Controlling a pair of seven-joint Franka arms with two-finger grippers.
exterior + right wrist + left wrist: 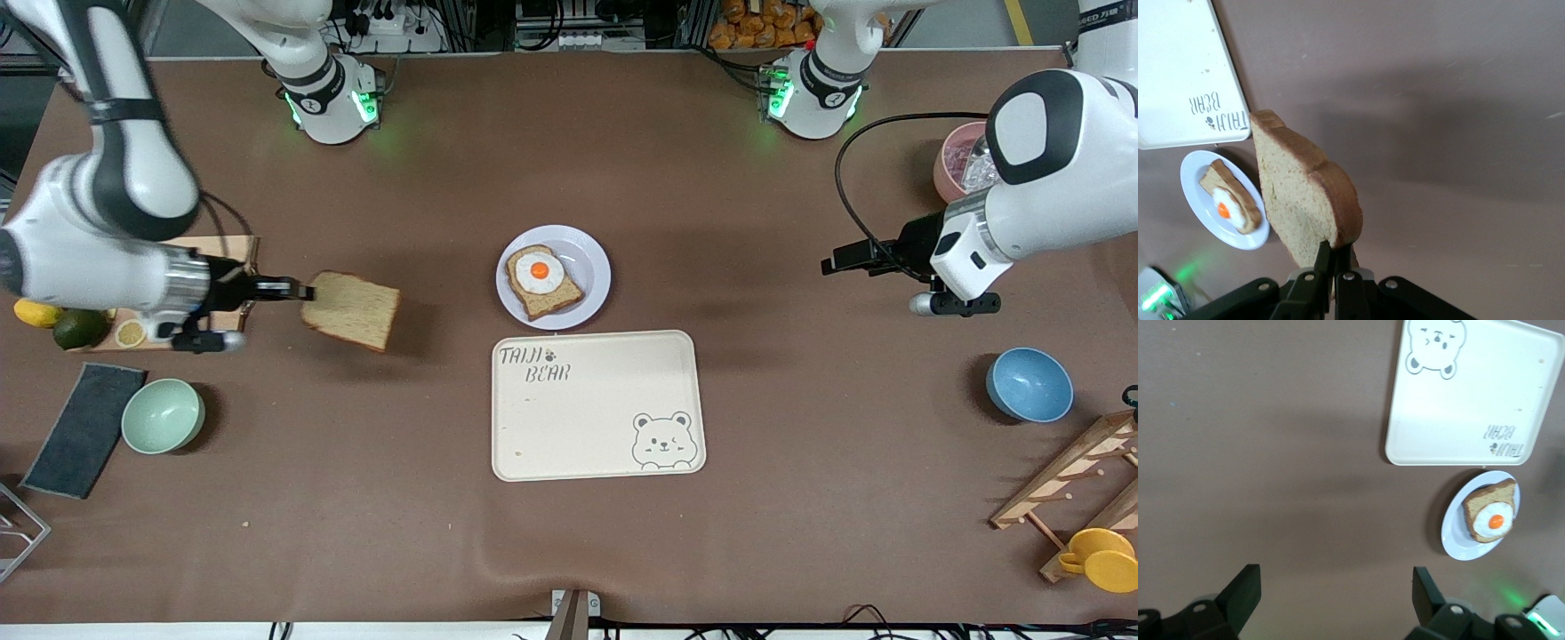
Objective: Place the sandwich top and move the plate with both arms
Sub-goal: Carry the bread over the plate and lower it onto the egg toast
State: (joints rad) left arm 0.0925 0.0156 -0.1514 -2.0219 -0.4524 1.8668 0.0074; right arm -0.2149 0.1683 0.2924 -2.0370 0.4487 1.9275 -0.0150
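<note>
Right gripper [298, 290]: fingers pressed together on one edge of the sandwich top [352, 309], over bare table toward the right arm's end.
Sandwich top: in the air, held by its edge; it reaches out from the fingertips toward the plate [594, 293], and its free end hangs a little lower.
Plate: on the table near the middle, just beside the cream tray [597, 405] and farther from the front camera than it.
On the plate: a bread slice with fried egg [542, 280].
Left gripper [1335, 590]: fingers spread wide, holding nothing; this arm waits over bare table toward its own end.
</note>
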